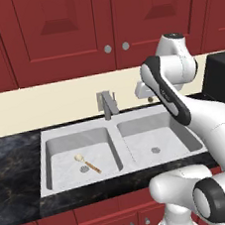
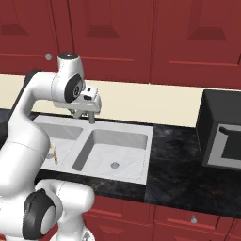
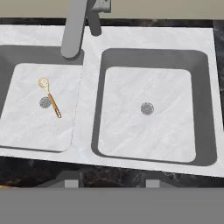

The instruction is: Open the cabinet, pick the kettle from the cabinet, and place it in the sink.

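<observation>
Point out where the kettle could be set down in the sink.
The right basin of the sink is bare around its drain. The left basin holds a spoon beside its drain, under the faucet, so it is tighter.

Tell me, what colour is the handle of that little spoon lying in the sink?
Light orange-brown, like wood, with a pale cream bowl. The spoon shows best in the hand view, in the sink's left basin.
</observation>
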You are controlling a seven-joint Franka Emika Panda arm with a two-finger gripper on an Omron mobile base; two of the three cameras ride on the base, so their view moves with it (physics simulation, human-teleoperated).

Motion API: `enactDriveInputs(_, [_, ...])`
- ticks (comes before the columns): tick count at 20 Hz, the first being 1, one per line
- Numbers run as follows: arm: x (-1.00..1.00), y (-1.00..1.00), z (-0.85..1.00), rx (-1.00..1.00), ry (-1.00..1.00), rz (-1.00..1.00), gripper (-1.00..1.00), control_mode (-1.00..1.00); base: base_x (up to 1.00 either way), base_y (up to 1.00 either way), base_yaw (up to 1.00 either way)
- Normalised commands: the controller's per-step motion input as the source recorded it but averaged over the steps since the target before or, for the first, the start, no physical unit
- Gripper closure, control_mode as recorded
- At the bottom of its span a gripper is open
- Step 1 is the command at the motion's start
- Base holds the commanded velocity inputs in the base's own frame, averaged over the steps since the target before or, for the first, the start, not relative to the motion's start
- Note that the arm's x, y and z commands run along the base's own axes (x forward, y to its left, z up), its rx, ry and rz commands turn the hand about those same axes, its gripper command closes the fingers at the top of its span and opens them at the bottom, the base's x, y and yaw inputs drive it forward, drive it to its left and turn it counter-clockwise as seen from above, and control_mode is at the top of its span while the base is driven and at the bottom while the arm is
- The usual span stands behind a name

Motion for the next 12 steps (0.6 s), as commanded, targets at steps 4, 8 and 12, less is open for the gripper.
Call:
enactDriveInputs(4, [-0.01, 0.00, 0.00, 0.00, 0.00, 0.00, -1.00, -1.00, 0.00, 0.00, 0.00])
enactDriveInputs(8, [-0.11, 0.02, 0.00, -0.03, -0.10, 0.05, -1.00, -1.00, 0.00, 0.00, 0.00])
enactDriveInputs(12, [-0.10, 0.04, 0.01, -0.01, -0.12, 0.04, -1.00, -1.00, 0.00, 0.00, 0.00])
